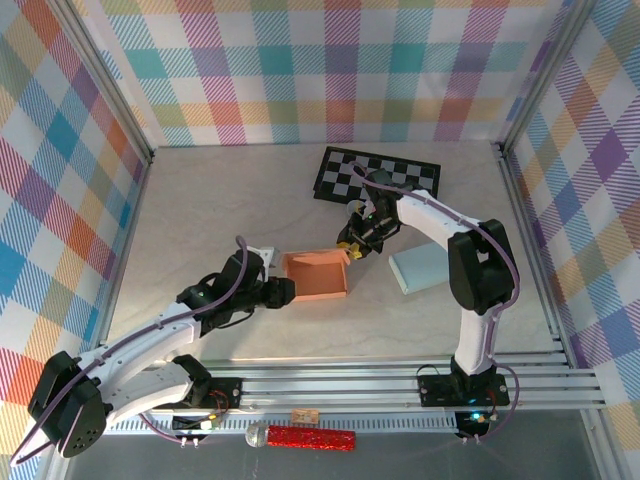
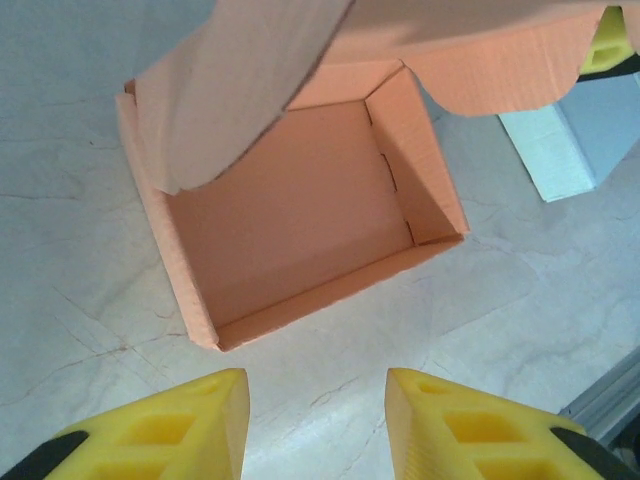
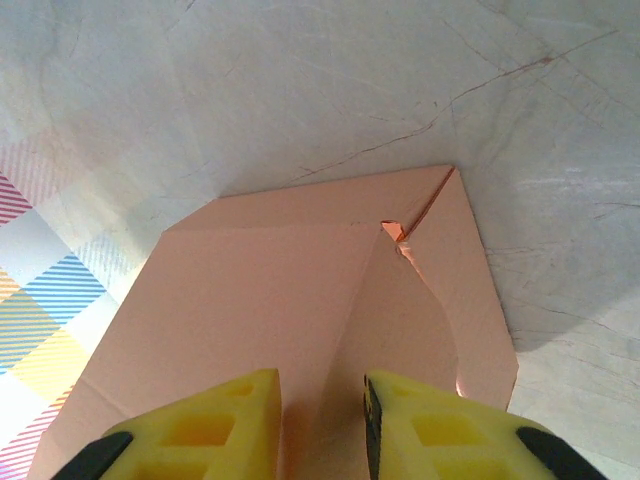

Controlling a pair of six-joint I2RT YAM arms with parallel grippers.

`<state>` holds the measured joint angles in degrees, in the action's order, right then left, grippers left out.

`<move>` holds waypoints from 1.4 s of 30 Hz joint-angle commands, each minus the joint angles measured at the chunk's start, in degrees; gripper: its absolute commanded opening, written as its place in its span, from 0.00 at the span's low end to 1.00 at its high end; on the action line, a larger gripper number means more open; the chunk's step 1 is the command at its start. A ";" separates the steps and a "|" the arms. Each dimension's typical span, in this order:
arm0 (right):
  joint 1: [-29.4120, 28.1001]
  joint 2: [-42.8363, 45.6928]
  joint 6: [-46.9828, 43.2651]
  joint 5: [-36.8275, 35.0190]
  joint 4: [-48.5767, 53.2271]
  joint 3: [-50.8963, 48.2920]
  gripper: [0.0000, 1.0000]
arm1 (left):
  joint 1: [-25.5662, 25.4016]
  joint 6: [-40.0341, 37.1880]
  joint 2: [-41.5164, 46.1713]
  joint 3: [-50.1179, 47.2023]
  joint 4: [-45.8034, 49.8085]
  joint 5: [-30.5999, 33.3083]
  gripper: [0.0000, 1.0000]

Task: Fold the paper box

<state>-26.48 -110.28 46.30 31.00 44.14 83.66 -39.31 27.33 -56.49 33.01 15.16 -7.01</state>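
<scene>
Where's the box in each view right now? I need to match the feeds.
Top external: box at centre.
Left wrist: box upper middle, inside visible, flap raised.
Right wrist: box lower middle, down to the bottom edge.
Shared landmark: blue slab, right of the box in top and left wrist views.

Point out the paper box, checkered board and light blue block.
paper box (image 1: 318, 280), top external view, inner floor.
checkered board (image 1: 340, 175), top external view, left half.
light blue block (image 1: 420, 268), top external view, top face.
</scene>
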 commanded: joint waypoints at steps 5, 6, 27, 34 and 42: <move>-0.41 1.91 0.63 -0.13 0.24 -0.03 0.29 | -0.86 3.99 4.69 11.12 9.81 4.00 0.40; -0.41 1.91 0.63 0.01 0.24 0.02 0.29 | -0.86 6.71 4.67 13.91 12.18 6.35 0.40; -0.77 3.05 0.62 0.96 0.07 -0.75 0.29 | 25.65 29.21 -25.96 27.15 8.66 -26.66 0.57; -1.10 3.14 1.07 1.03 -0.45 -0.84 0.29 | 22.64 30.83 -29.69 24.52 4.90 -29.87 0.54; -1.35 3.14 1.07 1.23 -0.46 -1.07 0.29 | 22.52 26.70 -28.95 23.85 11.02 -25.46 0.57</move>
<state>-27.40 -109.16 46.76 31.07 43.53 83.18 -16.84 55.90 -85.89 57.01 22.98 -33.32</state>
